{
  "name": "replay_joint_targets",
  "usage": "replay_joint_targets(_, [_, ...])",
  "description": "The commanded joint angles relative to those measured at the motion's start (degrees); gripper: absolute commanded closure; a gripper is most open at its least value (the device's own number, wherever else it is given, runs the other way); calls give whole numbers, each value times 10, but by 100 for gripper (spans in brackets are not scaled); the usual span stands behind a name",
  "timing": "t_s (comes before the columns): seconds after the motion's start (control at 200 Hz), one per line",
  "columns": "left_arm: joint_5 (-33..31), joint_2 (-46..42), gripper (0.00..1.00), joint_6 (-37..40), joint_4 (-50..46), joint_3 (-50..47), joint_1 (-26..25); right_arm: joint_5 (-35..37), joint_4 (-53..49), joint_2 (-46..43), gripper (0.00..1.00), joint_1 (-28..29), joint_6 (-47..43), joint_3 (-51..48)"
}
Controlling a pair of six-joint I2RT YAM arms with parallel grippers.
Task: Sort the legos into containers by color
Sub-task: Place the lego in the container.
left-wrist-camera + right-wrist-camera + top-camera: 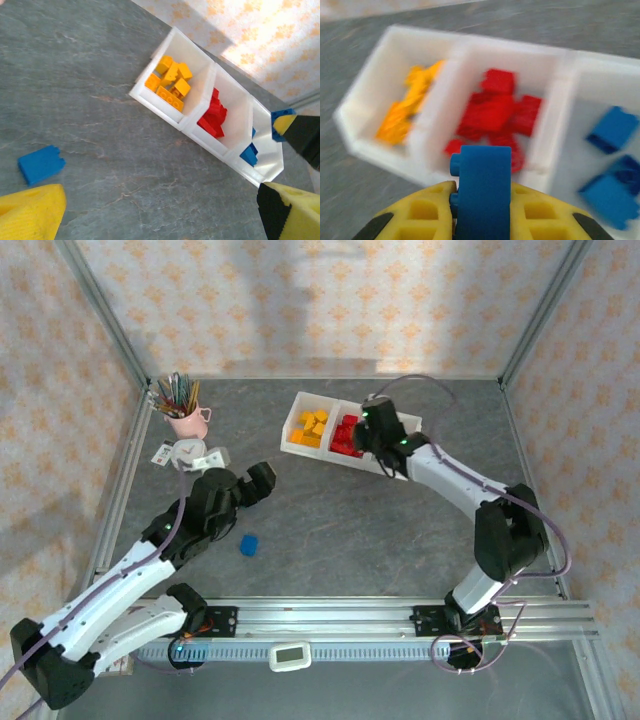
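Lego [484,182] — blue, in right claw [483,212], left claw [160,212] wide

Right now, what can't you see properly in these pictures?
1. Top external: the blue bin of the containers, covered by the right end effector.
2. Right wrist: the red legos, too blurred to count.
3. Right wrist: the lower part of the held blue lego, hidden between the fingers.
4. Left wrist: the left end effector, cut off by the bottom edge.

bare table [340,520] between loose blue lego [248,545] and containers [155,107], pencil cup [185,420] far left
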Motion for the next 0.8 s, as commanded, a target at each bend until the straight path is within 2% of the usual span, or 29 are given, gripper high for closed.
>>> replay_joint_targets(0.0, [39, 29, 1, 34, 81, 20, 4, 50, -19, -3, 83, -40, 28, -1])
replay_joint_targets(0.13, [73, 72, 1, 45, 122, 31, 4, 47, -3, 39, 83, -85, 32, 17])
replay_joint_targets(0.285, [94, 112, 1, 55, 140, 51, 4, 63, -7, 113, 82, -103, 23, 72])
replay_joint_targets(0.39, [96, 127, 1, 61, 131, 67, 4, 73, -20, 136, 67, -106, 22, 102])
replay_joint_targets(0.546, [95, 127, 1, 63, 128, 70, 4, 51, -12, 105, 52, -105, 18, 91])
replay_joint_targets(0.681, [91, 118, 1, 61, 125, 63, 4, 31, -17, 71, 50, -101, 17, 72])
replay_joint_targets(0.796, [69, 97, 1, 62, 108, 58, 5, 14, -8, 34, 48, -76, 15, 43])
